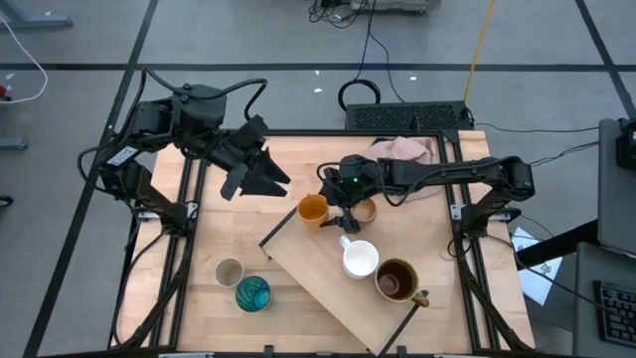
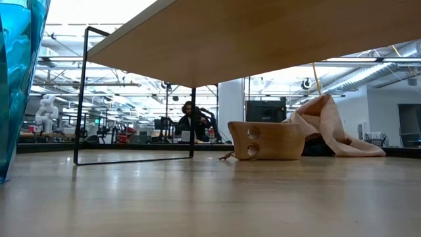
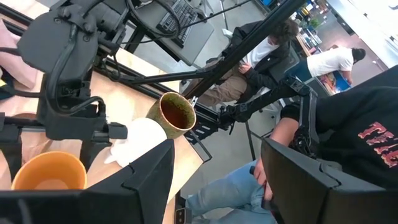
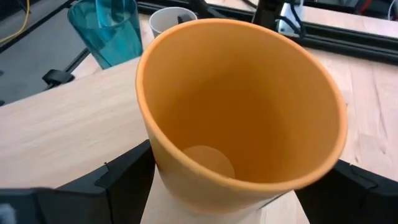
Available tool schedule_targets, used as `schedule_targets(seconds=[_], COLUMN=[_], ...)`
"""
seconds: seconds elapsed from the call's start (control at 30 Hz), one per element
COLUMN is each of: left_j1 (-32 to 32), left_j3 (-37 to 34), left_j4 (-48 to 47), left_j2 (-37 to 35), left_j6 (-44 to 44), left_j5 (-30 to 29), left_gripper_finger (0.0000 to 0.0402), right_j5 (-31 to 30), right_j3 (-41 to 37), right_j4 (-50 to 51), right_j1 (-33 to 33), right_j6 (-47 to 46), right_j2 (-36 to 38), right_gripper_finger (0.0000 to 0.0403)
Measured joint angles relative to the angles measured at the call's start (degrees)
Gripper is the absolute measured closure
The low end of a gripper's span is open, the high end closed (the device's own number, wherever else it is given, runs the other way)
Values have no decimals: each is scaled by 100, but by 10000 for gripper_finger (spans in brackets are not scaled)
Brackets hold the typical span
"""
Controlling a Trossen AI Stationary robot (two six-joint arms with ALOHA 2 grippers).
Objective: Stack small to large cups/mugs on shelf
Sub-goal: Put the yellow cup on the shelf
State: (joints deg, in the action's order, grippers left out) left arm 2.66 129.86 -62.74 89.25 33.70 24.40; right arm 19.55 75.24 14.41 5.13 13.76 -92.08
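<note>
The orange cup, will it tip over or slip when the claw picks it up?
The orange cup looks smooth and tapers toward its base, so it might slip in the right claw, whose fingers sit either side of it. It is wider at the rim and has no handle, so a push could probably tip it. It looks empty, so likely light.

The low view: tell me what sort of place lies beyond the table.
Most likely a robotics lab or open workshop. Behind the table runs an industrial ceiling with exposed ducts, a person sits at a bench of screens, and a white humanoid-looking figure stands far off.
</note>
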Motion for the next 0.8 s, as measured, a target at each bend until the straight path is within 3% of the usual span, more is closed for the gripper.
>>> schedule_targets(seconds=[0.3,0.8], left_j1=[0,0], left_j3=[0,0], left_j4=[-17,-22], left_j2=[-2,-1], left_j6=[-14,-53], left_j5=[0,2], left_gripper_finger=[163,163], right_j5=[0,4], right_j3=[-7,-7], right_j4=[-499,-389], right_j1=[0,-79], right_j6=[-294,-400], right_j2=[-26,-26], right_gripper_finger=[85,68])
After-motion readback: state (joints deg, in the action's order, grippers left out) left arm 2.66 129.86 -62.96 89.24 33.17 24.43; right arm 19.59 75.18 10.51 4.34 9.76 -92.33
